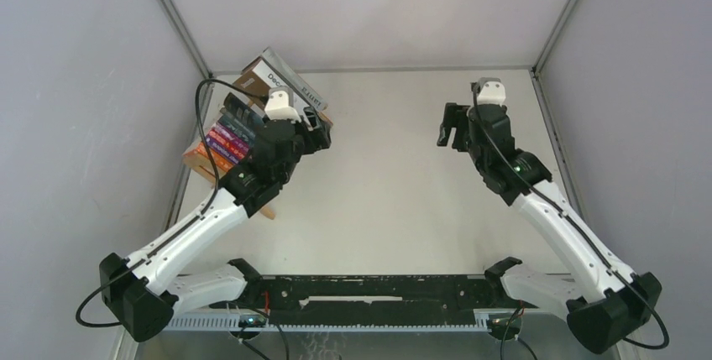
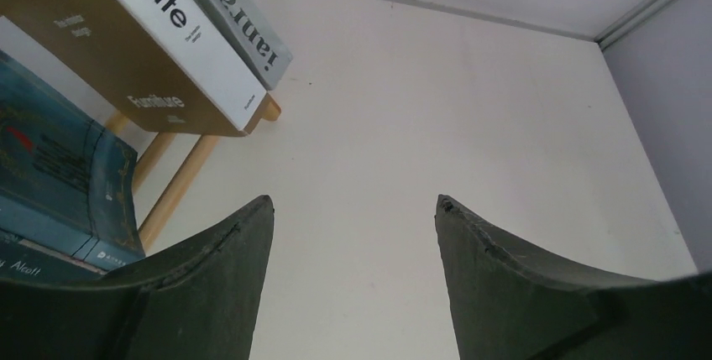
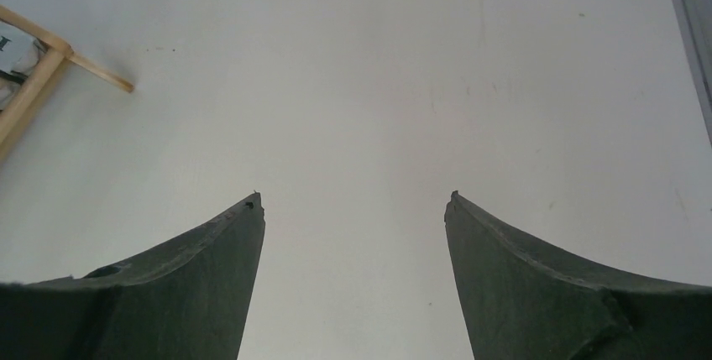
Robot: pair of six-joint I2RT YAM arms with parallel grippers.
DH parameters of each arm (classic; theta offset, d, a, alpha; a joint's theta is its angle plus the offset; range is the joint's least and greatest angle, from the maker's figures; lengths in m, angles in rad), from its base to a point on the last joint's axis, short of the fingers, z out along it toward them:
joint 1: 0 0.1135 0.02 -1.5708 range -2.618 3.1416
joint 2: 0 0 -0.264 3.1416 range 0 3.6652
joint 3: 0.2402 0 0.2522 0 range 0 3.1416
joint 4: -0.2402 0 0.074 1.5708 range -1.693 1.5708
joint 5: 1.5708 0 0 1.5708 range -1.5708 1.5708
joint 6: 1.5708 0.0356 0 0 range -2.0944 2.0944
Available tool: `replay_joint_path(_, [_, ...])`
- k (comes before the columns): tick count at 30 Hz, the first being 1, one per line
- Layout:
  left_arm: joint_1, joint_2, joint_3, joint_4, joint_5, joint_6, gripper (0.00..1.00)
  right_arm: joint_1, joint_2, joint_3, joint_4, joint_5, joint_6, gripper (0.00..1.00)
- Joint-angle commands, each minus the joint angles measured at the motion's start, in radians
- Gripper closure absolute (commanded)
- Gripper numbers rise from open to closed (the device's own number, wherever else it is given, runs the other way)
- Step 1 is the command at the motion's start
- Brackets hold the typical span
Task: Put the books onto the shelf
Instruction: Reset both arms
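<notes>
both claws spread wide, books standing in the rack at far left

the left gripper (image 2: 353, 202) has its fingers well apart, with only bare table (image 2: 437, 100) showing between them. it hovers just beside the shelf (image 2: 180, 180), at its right end. nearest that claw lean a thick brown book (image 2: 80, 37) with a white spine and a grey-white book (image 2: 243, 16), tilted on the wooden rails. a dark blue book (image 2: 59, 167) sits closer to the camera.

the right gripper (image 3: 353, 198) is spread just as wide over plain tabletop, well apart from the rack. only a corner of the wooden frame shows at the left edge of its wrist view.

from above, the books (image 1: 227, 138) fill the shelf in a slanted row — purple and red spines toward the near end, the brown and grey ones at the far end.
</notes>
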Motion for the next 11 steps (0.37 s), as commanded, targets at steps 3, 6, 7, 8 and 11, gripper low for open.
replay_joint_path(3, [0.007,-0.016,-0.023,0.133,0.112,0.045,0.25,-0.026,-0.126,-0.052,0.014,0.032,0.054,0.14])
replay_joint_path(6, [0.008,-0.023,-0.057,0.16,0.114,0.057,0.25,-0.028,-0.132,-0.056,-0.002,0.054,0.058,0.14])
replay_joint_path(7, [0.008,-0.025,-0.064,0.162,0.111,0.063,0.25,-0.028,-0.141,-0.064,0.004,0.045,0.044,0.15])
replay_joint_path(8, [0.009,-0.026,-0.068,0.163,0.111,0.067,0.25,-0.028,-0.149,-0.071,0.013,0.039,0.037,0.16])
replay_joint_path(11, [0.01,-0.021,-0.068,0.163,0.111,0.08,0.25,-0.033,-0.154,-0.078,0.019,0.041,0.043,0.13])
